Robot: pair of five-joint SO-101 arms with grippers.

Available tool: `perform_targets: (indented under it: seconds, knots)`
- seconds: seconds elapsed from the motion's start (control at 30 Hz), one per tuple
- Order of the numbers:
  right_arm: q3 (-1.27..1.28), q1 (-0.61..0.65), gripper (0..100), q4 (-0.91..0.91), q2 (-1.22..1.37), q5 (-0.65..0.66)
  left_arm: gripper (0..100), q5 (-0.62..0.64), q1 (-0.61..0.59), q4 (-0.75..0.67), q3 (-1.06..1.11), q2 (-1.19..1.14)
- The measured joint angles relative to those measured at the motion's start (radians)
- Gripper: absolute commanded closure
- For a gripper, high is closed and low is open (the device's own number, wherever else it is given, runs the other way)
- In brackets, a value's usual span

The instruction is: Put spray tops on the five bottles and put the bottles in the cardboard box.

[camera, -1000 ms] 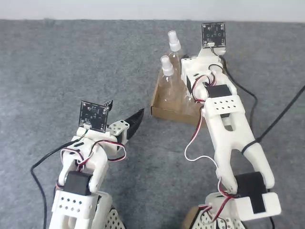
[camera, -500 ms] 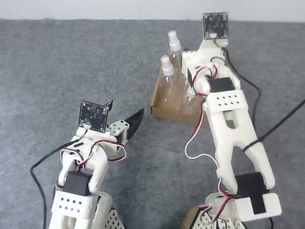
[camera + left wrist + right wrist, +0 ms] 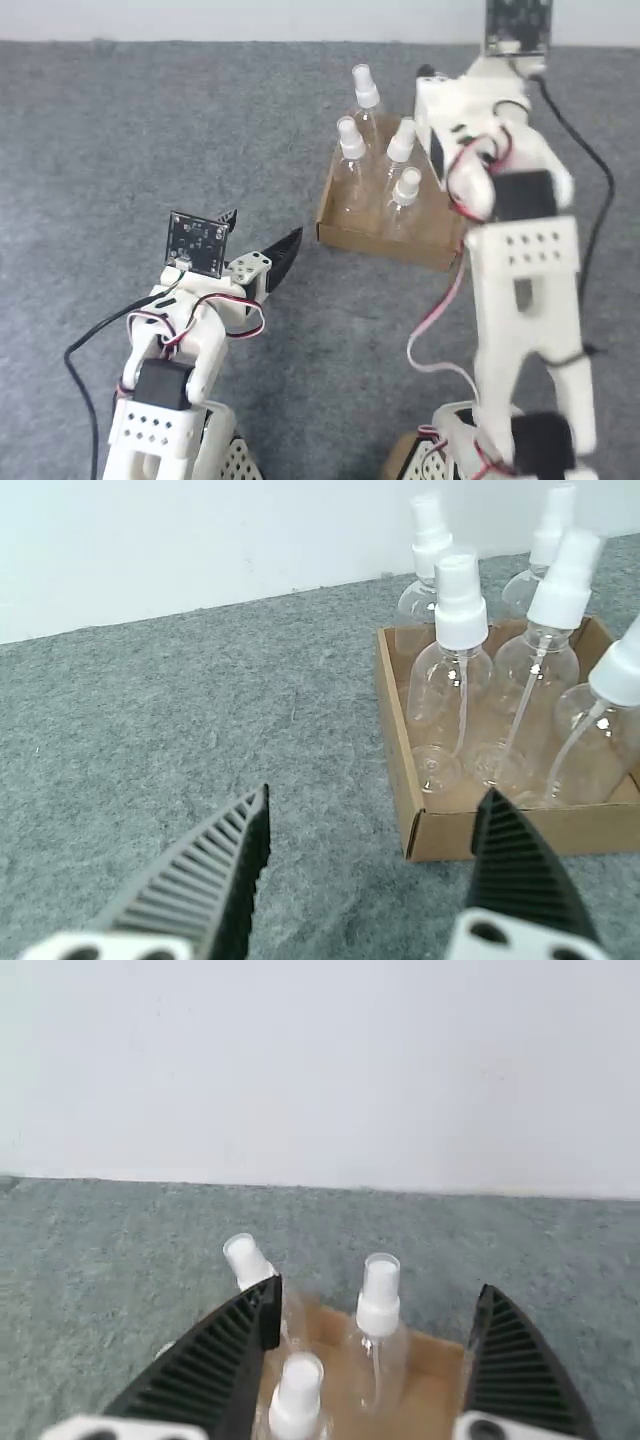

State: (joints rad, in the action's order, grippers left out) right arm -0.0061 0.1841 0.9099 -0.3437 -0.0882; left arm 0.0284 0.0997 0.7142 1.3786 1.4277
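Cardboard box [image 3: 375, 243], high view: sits on grey felt [image 3: 150, 120], with four bottles [image 3: 348, 165] counted upright inside, each with a spray top, packed close. My right arm [image 3: 515, 250] overhangs one side and hides the rest. My left claw [image 3: 264, 224] is spread, holds nothing, and sits near the box's corner. Left wrist view: five bottles [image 3: 448, 695], all topped, all apparently inside the box wall [image 3: 440, 835]. Left claw [image 3: 376, 798] gapes, with felt between it and the cardboard. Hazard, by my judgement: a forward nudge shoves the light box. Right wrist view: right claw [image 3: 378, 1295], spread and empty, hangs over the spray tops [image 3: 298, 1380]. Hazard: dropping or swinging clips a top and topples its neighbours. White wall [image 3: 320, 1060] behind.
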Motion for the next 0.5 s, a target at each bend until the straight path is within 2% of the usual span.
perform_targets:
  seconds: [0.17,0.37,0.5]
  knots:
    - [0.132,-0.002,74.2,0.129,-0.170,0.000,70,0.000,0.000,0.000,0.000,0.000]
    - [0.529,-0.003,75.0,0.158,-0.417,0.009,70,0.000,0.000,0.000,0.000,0.000]
    - [0.787,-0.009,86.8,0.160,-0.646,0.101,70,0.000,-0.041,0.017,0.000,0.000]
